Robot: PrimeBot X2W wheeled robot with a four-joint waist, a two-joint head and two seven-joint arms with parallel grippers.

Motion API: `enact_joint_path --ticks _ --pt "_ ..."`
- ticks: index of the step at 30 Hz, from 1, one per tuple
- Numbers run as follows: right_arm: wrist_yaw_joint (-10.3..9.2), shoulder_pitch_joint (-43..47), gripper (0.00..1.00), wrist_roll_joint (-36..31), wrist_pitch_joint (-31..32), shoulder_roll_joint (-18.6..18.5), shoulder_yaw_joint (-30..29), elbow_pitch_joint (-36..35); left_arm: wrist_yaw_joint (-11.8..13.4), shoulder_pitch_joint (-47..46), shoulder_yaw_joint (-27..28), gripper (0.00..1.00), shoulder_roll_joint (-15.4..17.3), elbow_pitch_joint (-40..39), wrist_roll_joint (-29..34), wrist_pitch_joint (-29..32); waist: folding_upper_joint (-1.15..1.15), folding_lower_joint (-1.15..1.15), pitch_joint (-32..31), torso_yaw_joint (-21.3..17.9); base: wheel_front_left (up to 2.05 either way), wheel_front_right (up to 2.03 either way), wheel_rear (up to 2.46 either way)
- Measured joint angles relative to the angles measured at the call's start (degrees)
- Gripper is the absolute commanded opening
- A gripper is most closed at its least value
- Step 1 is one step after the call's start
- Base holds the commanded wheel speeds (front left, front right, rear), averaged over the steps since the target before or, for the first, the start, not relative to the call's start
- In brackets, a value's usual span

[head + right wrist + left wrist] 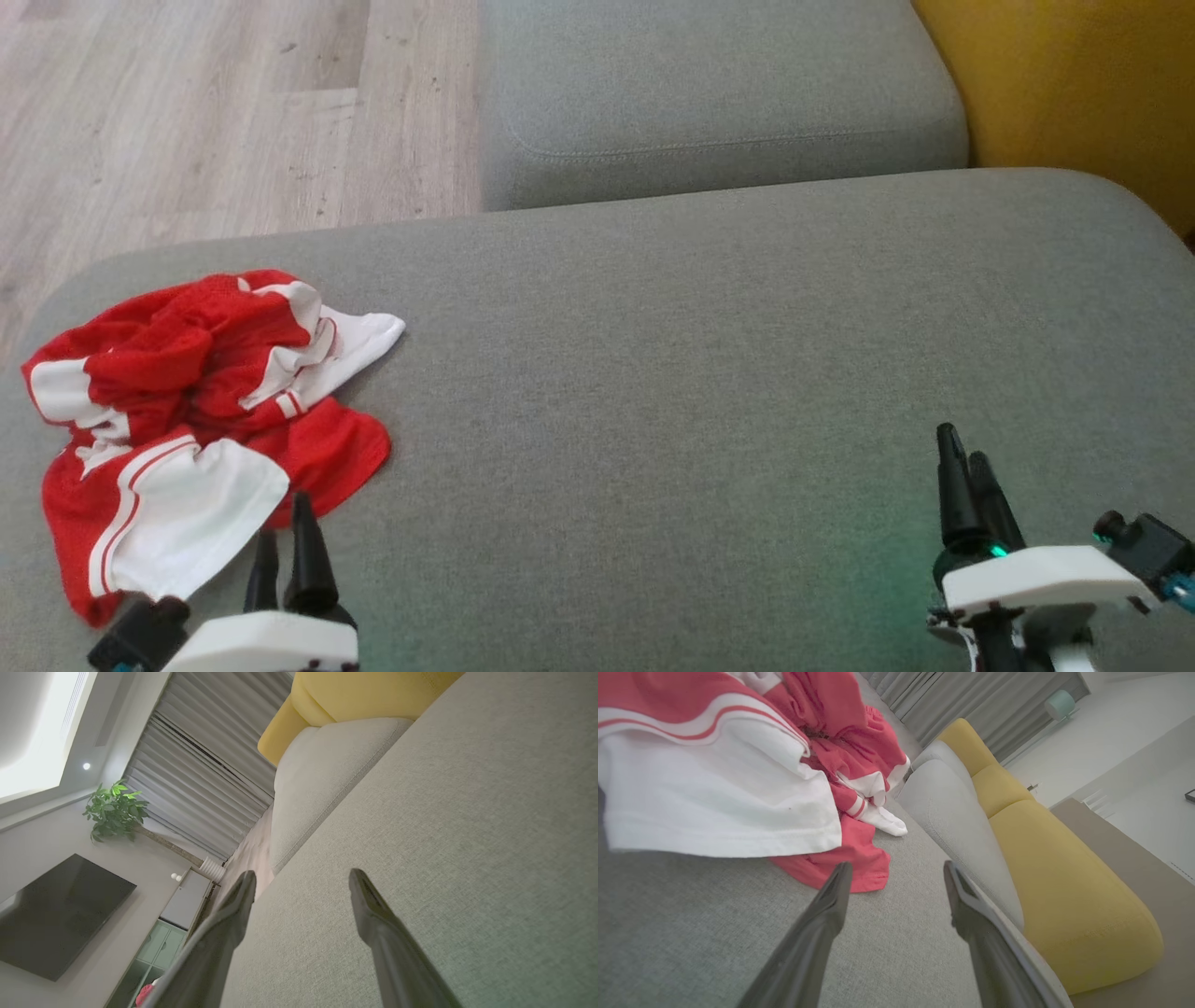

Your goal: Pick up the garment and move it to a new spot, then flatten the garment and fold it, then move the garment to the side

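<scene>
The left pincer [897, 868] stands open with nothing between its two dark fingers, low over the grey sofa seat [700, 373]. Just ahead of its tips and off to its left lies the garment [201, 411], a crumpled heap of red and white cloth on the seat. A white panel and a red hem come closest to the tips, and I cannot tell whether they touch. The right pincer [963, 446] is also open and empty, over bare seat well apart from the garment. Beyond both sits a second grey cushion [709, 93], with a yellow cushion [1074, 84] to its right and wooden floor [187, 112] to its left.
</scene>
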Motion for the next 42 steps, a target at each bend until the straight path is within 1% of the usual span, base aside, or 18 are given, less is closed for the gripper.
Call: enact_joint_path --ticks 1,7,13,18,23,27,42 --pt "0.00 0.00 1.00 0.00 0.00 0.00 0.00 0.00 0.00 0.00 0.00 1.00 0.00 0.00 0.00 0.00 0.00 0.00 0.00 0.00 0.00 0.00 0.00" --pt "0.00 0.01 1.00 -4.35 -1.20 0.00 1.38 -0.05 0.94 0.38 -0.65 1.00 0.04 -0.56 4.94 -1.14 0.00 0.00 -0.67 0.01 0.00 0.00 0.00" --pt "0.00 1.09 1.00 -8.56 -2.14 -0.01 2.49 -0.53 1.04 1.75 -2.08 1.00 0.11 -0.69 9.17 -2.10 0.00 0.00 -1.35 0.11 0.00 0.00 0.00" --pt "0.00 1.58 1.00 -12.22 -3.02 -0.01 3.30 -0.88 1.96 2.20 -2.34 1.00 0.15 -0.69 12.67 -3.00 0.00 0.00 -1.70 0.16 0.00 0.00 0.00" --pt "0.00 2.06 1.00 -15.89 -3.61 -0.02 3.56 -1.40 2.04 2.20 -2.76 1.00 0.16 -1.08 16.35 -3.66 0.00 0.00 -1.93 0.27 0.00 0.00 0.00" --pt "0.00 2.10 1.00 -19.20 -4.68 -0.02 4.11 -1.53 3.00 2.33 -3.20 1.00 0.19 -1.45 19.80 -4.56 0.00 0.00 -2.32 0.38 0.00 0.00 0.00" --pt "0.00 3.02 1.00 -30.08 -7.04 -0.03 4.36 -1.55 4.45 3.55 -4.30 1.00 0.27 -2.14 30.34 -7.05 0.00 0.00 -3.82 0.56 0.00 0.00 0.00"
